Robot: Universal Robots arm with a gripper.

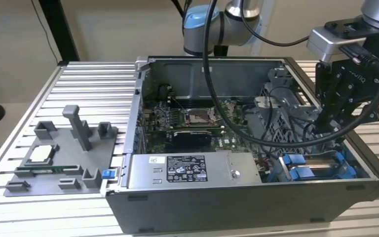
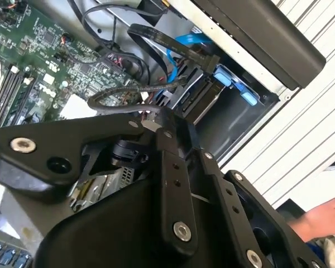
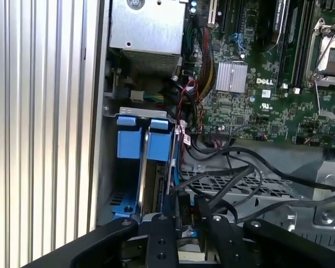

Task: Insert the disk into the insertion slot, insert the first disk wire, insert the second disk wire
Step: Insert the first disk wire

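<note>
One black claw (image 3: 185, 226) hangs just over the blue-railed rectangular insertion slot (image 3: 129, 144) at a corner of the grey metal case (image 1: 242, 210); I cannot tell its grip. I judge a square, straight push best, loose black cables (image 3: 234, 167) kept aside.

Person's hand (image 2: 324, 219) — cut off by edge (second wrist view).

arm (image 1: 206, 22): elbow high, angled down | hand (image 1: 322, 127): pointing downward
</note>
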